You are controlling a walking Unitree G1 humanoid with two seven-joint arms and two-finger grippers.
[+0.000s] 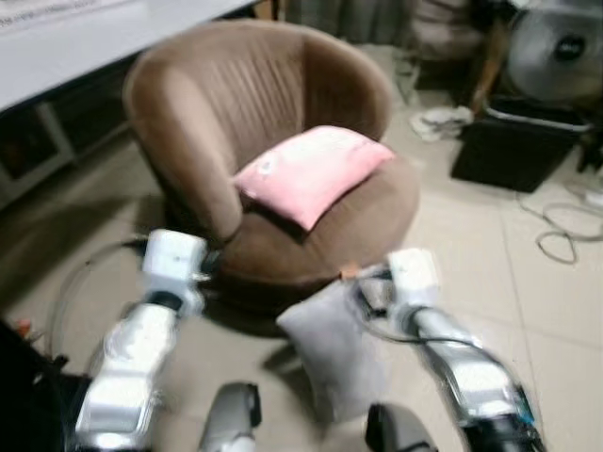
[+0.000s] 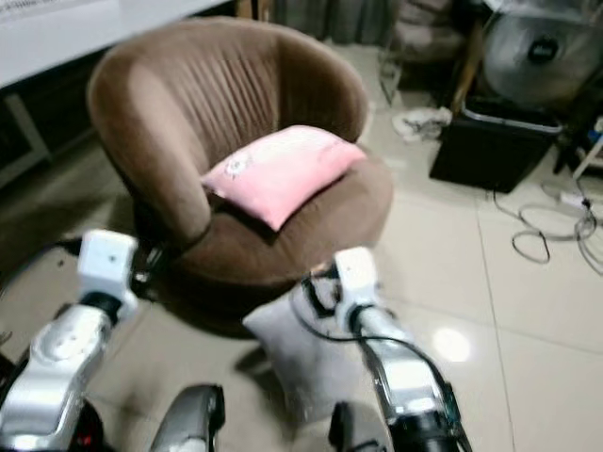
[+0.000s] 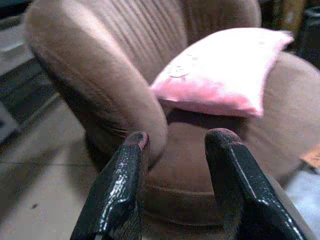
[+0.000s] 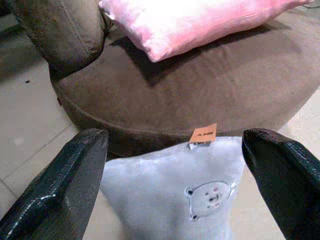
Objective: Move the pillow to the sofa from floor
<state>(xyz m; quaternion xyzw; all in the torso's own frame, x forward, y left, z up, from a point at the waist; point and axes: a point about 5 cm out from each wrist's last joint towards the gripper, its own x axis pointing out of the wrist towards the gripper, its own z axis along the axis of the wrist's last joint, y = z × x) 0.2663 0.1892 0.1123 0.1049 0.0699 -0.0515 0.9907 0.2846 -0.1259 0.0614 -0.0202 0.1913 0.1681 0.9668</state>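
**A:** Grey square pillow (image 4: pixel 172 192) with a little bear face and an orange tag (image 4: pixel 203 134), where exactly?

**B:** Down on the pale tiled floor (image 1: pixel 471 273), leaning right up against the near base of the round brown fabric tub sofa (image 1: pixel 188 94). Tag end closest to the seat edge.

**A:** And the right gripper (image 4: pixel 175 175)?

**B:** Hovering just above that pillow, black fingers (image 4: pixel 65 180) spread wide on either side of it, not clamped on anything. Can't tell for sure whether the tips touch the fabric.

**A:** Left gripper (image 3: pixel 175 150)?

**B:** Held out toward the sofa's left armrest, near its front. Fingers (image 3: pixel 120 185) parted with a clear gap, nothing between them.

**A:** Anything on the seat?

**B:** Pink rectangular pillow (image 1: pixel 311 169) lying across it, tilted against the backrest.

**A:** Further out?

**B:** Black box (image 1: pixel 513 141) on the floor far right, white fan (image 1: pixel 556 47) behind it, loose cables (image 1: pixel 565 226) trailing over the tiles. White tabletop (image 1: pixel 75 38) far left. Bit blurry all round.
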